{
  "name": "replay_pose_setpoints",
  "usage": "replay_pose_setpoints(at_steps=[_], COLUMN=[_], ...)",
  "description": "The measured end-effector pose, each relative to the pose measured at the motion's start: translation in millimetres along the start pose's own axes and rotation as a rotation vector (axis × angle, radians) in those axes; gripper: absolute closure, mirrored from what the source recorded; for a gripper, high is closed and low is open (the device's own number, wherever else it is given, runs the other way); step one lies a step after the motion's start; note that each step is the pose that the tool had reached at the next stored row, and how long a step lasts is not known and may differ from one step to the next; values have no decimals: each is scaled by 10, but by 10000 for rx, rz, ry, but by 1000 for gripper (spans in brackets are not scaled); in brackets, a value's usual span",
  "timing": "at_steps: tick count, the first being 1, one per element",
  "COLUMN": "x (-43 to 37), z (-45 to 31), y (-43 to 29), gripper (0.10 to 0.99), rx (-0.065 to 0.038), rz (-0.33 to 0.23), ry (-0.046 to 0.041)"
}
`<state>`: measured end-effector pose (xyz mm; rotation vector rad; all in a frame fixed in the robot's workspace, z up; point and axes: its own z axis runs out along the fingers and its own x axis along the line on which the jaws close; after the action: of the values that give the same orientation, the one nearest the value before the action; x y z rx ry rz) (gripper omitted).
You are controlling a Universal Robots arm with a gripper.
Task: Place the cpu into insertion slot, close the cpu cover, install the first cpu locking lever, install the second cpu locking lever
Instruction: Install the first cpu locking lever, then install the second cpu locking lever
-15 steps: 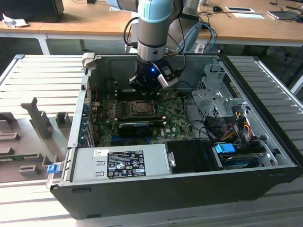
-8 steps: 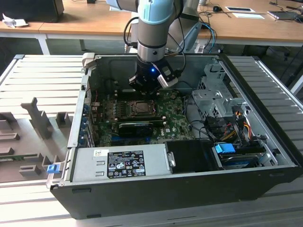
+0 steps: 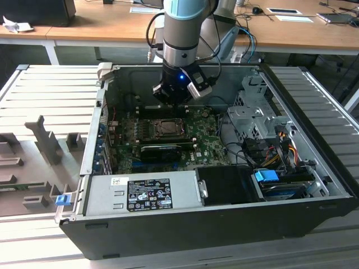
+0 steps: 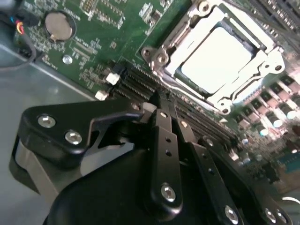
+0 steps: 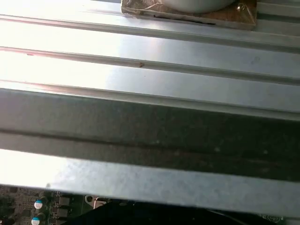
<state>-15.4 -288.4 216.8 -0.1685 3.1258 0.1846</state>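
cpu [image 4: 215, 61] — memory slots [image 4: 140, 86] beside

power supply label [image 3: 148, 194], print unreadable

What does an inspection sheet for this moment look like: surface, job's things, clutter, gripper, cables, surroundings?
Surface: ribbed metal table carrying an open computer case.
Job's things: cpu seated in the insertion slot; cpu cover lies down around it.
Clutter: grey fixtures at the exterior view's left.
Gripper: gripper shut, holding nothing, just beside the socket.
Cables: coloured wire bundle at the exterior view's right.
Surroundings: wooden desks behind.
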Motion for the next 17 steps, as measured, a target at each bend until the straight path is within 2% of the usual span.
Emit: replay_pose_setpoints(at_steps=[14,17], x=[8,12], z=[-9,-12], y=[-73,-106], gripper=[980,980], rx=[10,9], rz=[2,3], ry=[1,0])
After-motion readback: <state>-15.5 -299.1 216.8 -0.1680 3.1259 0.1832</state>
